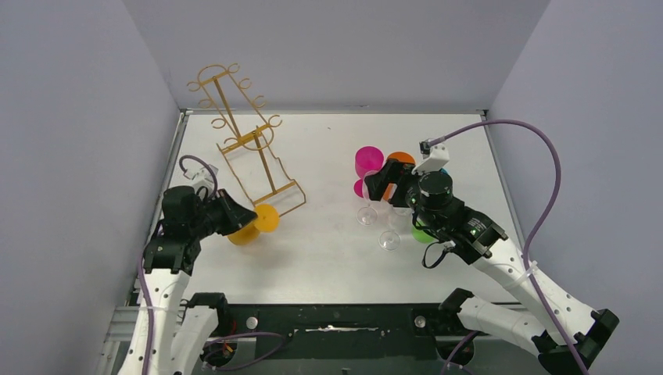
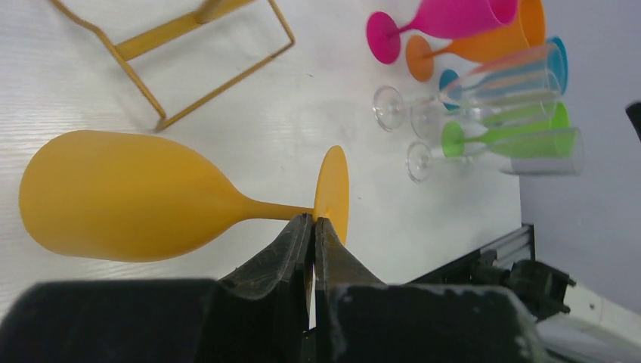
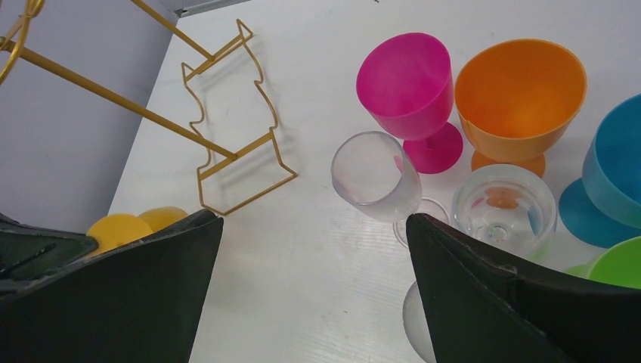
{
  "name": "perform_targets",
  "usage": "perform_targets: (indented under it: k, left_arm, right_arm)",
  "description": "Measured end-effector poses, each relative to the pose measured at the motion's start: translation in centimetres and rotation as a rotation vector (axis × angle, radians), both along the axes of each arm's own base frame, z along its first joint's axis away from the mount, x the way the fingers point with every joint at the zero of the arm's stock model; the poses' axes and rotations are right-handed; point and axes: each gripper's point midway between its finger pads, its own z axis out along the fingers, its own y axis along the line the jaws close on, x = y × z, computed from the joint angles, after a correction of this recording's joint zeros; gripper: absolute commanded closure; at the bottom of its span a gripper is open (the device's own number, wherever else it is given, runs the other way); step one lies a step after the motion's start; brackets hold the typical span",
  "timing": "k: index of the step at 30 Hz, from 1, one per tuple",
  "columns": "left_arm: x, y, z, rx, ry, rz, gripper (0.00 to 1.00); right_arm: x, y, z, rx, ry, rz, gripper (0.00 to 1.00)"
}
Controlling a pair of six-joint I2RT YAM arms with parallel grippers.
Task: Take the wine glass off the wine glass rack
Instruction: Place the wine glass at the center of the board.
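okay, left gripper [image 2: 311, 221] is pinching the yellow wine glass [image 2: 128, 197] by its stem right at the foot, fingers pressed together on it. glass is pointing sideways, off the wine glass rack [image 1: 242, 144], sitting just at 7 o'clock of the rack's base. right gripper [image 3: 314, 219] is hovering, fingers spread wide, over the glass cluster [image 3: 404, 79] at the table's [image 1: 328, 258] 3 o'clock.
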Motion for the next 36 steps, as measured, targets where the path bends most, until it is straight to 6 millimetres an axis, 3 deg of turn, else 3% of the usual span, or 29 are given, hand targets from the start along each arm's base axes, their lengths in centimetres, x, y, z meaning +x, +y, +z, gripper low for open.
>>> perform_targets:
  k: [8, 13, 17, 21, 29, 36]
  left_arm:
    - [-5.1, -6.0, 2.5, -0.065, -0.087, -0.407, 1.0]
    - [-6.5, -8.2, 4.1, -0.176, -0.1, -0.566, 1.0]
    - [-6.3, -9.7, 7.8, -0.288, -0.244, -0.635, 1.0]
    - [-6.3, -11.1, 9.4, -0.348, -0.309, -0.699, 1.0]
    - [-6.1, -13.9, 8.7, -0.325, -0.284, -0.757, 1.0]
    - [-5.4, -14.5, 9.6, -0.33, -0.362, -0.713, 1.0]
  right_arm:
    - [0.1, 1.3, 1.2, 0.058, -0.041, 0.052, 0.02]
    - [-0.6, 3.1, 1.6, 0.092, -0.051, 0.153, 0.02]
    - [-1.3, 4.9, 1.9, 0.124, -0.046, 0.25, 0.0]
    - [-1.9, 7.0, 1.2, 0.141, -0.013, 0.358, 0.04]
    - [-4.4, 9.8, 1.2, 0.186, 0.025, 0.572, 0.18]
    - [-6.1, 11.2, 1.6, 0.207, 0.036, 0.707, 0.38]
